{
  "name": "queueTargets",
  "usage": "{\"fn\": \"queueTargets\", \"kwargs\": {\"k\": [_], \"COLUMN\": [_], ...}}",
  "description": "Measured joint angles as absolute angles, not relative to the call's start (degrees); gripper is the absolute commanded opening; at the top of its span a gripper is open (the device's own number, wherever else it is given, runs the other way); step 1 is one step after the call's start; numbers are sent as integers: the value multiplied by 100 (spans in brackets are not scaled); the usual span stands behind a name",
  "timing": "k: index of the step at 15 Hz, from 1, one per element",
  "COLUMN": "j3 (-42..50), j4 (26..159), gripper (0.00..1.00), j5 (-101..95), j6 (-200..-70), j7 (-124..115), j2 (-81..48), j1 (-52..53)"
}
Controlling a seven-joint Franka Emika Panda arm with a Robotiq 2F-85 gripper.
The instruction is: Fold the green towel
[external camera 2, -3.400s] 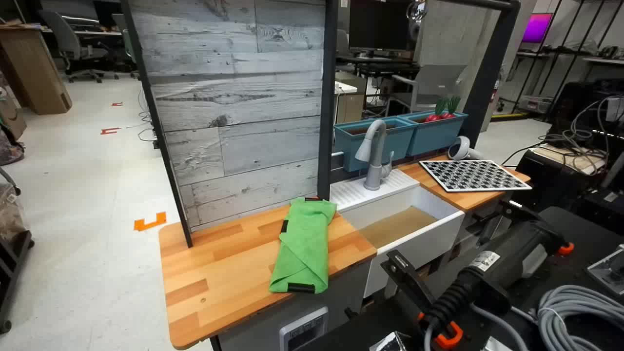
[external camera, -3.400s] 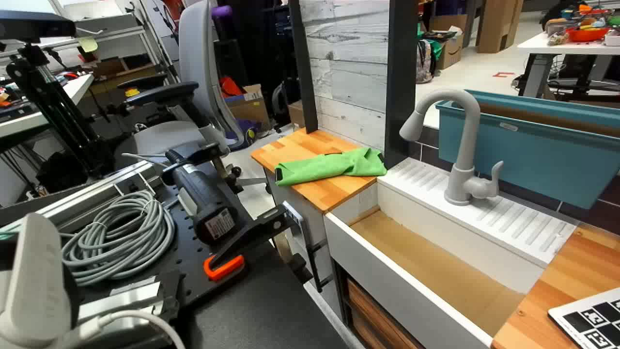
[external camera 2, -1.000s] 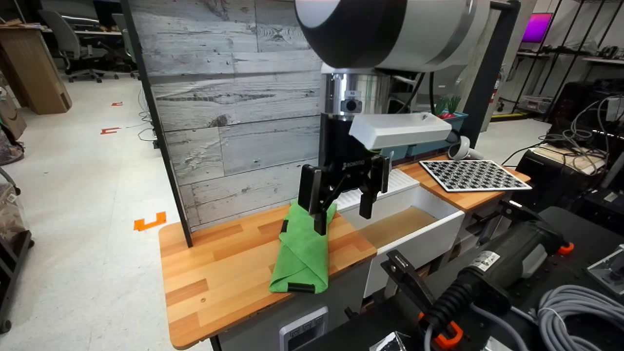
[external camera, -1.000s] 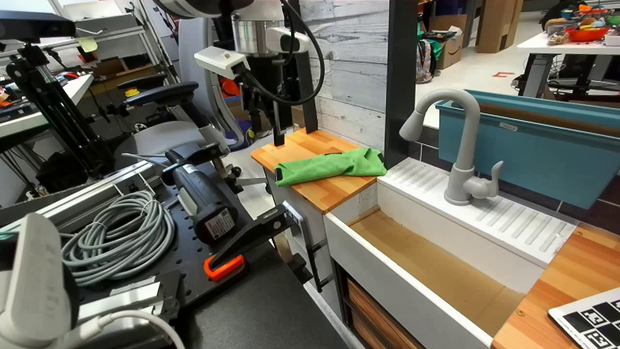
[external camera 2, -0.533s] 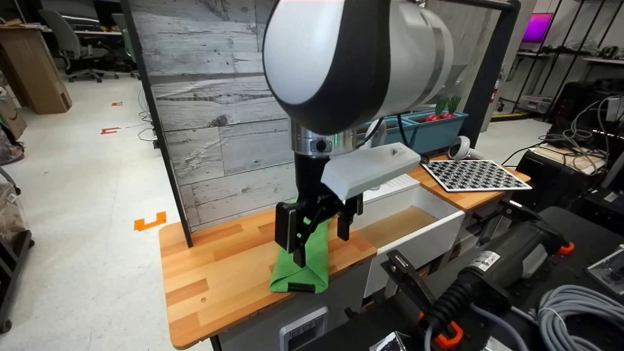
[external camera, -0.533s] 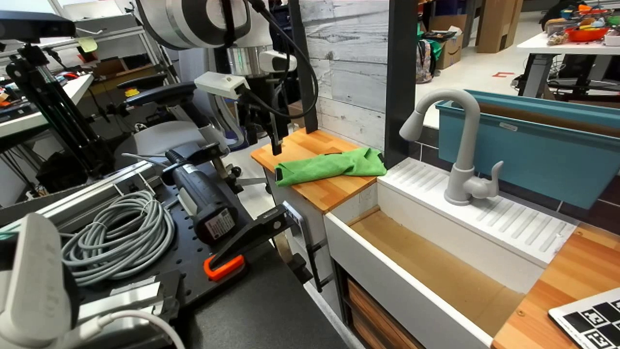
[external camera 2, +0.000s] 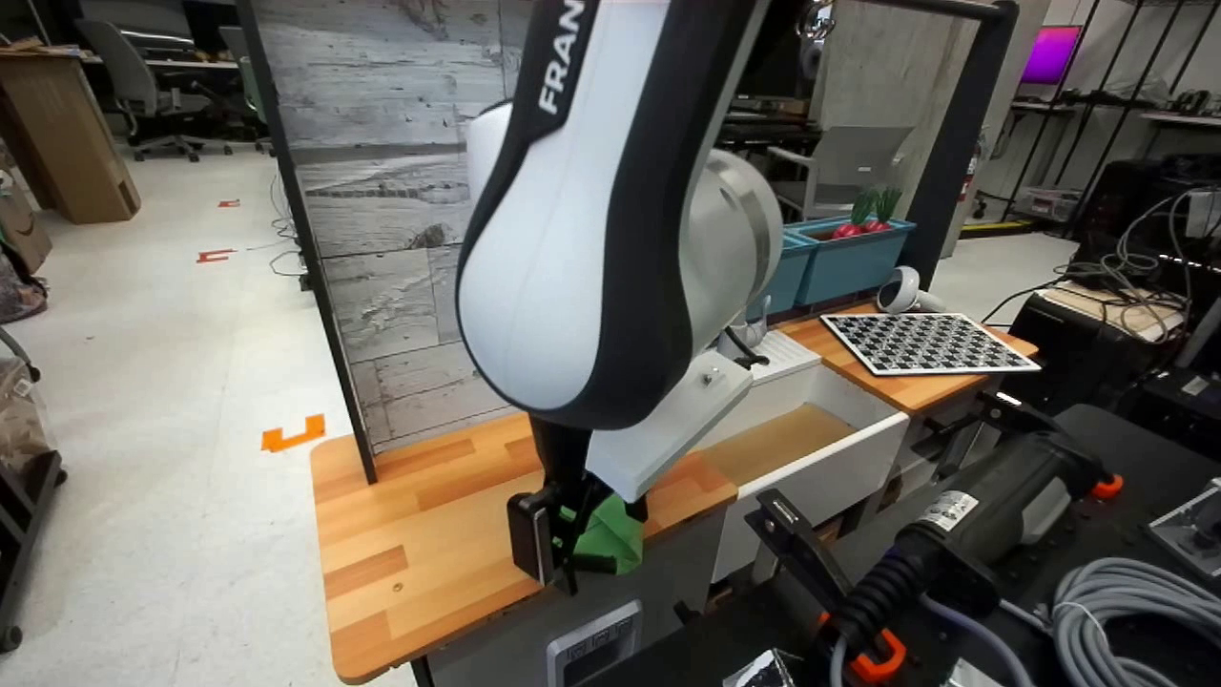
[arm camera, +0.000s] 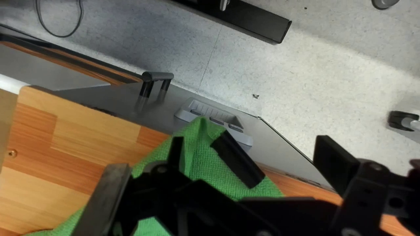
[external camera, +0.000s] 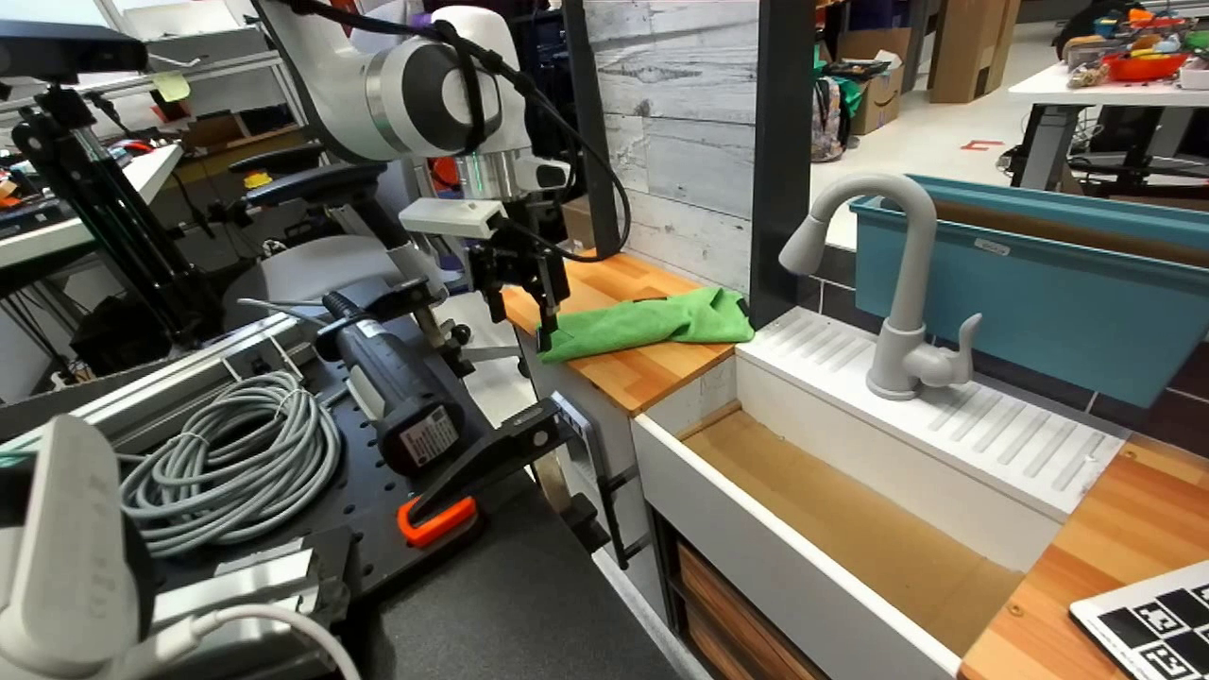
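Fingers (arm camera: 333,164) spread wide, nothing pinched between them, and I have them low at the front end of the green towel (external camera: 647,326), that corner right in the gap! The towel lies on the wooden table (external camera 2: 429,515), a long creased length running from beside the sink (external camera: 784,576) and the plank panel (external camera: 680,142) out to the table's front edge. And look, in the wrist view its tip pokes past that edge, with the grey cabinet front (arm camera: 160,114) showing beyond. That's the reason for this spot, I'd say: cloth flat on wood gives little to bite, but a lip sticking out lets a finger get under. A black strip (arm camera: 238,160) lies across the end, perhaps a firmer line to grab. Am I touching? Too tight to call! My read: this is the reach, the grip should come next, then lift this end and bring it over toward the panel. The danger is a limp corner slipping away, or a tug that drags the whole towel along.
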State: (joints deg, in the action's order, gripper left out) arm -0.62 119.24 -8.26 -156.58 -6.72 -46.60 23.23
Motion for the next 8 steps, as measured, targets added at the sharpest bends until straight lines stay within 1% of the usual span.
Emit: {"fn": "queueTargets", "kwargs": {"k": [4,5,6,8], "j3": [130,138,140,141], "j4": [11471,11373,11280,11119], "gripper": [100,75,74,58], "j5": [-1137,-1200,-1236,-1302], "j6": [-15648,-15648,-15648,-15644], "j7": [-684,-684,-684,-679], "j2": [-5113,-5209,-5294,-5439], "j1": [2620,2663,2702,2763]}}
